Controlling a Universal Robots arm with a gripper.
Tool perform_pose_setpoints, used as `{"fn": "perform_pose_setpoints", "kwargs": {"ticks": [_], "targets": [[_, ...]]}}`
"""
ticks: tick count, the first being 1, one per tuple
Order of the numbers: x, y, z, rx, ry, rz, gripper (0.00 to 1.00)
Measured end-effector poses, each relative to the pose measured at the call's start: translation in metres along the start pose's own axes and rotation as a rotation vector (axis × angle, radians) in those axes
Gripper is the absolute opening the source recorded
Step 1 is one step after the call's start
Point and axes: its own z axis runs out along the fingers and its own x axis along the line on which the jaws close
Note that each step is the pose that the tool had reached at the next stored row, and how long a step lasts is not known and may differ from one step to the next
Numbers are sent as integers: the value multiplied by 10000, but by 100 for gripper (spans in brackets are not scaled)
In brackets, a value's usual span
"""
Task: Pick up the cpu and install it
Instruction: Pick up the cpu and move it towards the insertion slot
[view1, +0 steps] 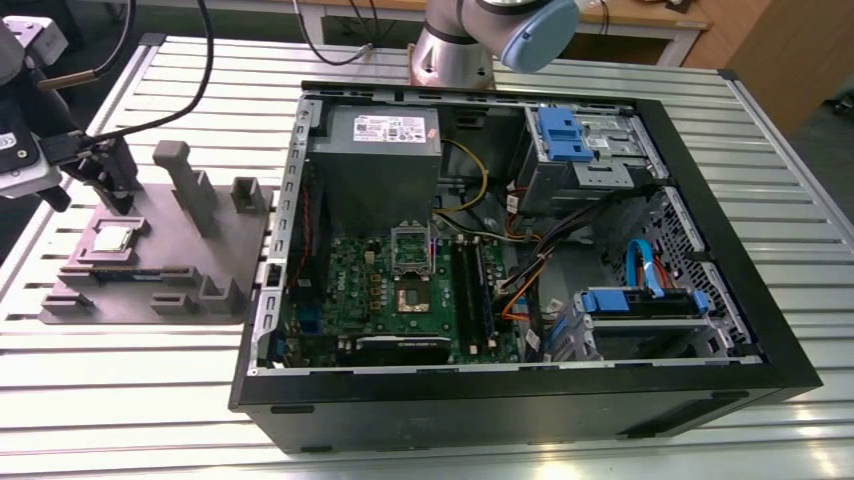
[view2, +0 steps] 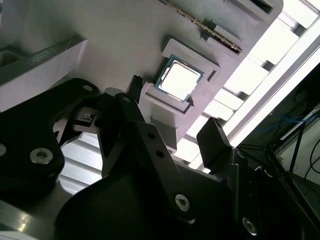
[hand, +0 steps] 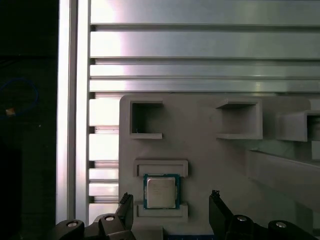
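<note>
Black two-finger gripper (view1: 91, 185) on the exterior view's left is spread wide with nothing in it. It's just above the small square silver-topped cpu (view1: 111, 238), not touching I think. The cpu sits in a recess of the grey plastic fixture tray (view1: 220, 262). Right of that I've got the open black computer case (view1: 787, 370).

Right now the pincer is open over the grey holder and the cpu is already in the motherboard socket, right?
Not quite: the cpu lies in a recess of the grey holder, as the first wrist view shows. The pincer is open over it.
</note>
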Motion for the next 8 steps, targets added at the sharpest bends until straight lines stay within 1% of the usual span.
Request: {"fn": "perform_pose_setpoints", "kwargs": {"ticks": [2,5,8], "targets": [[0,-1,23,0,-1,0,71],[1,-3,76,0,-1,21,71],[1,-6,131,2,-8,223,71]]}}
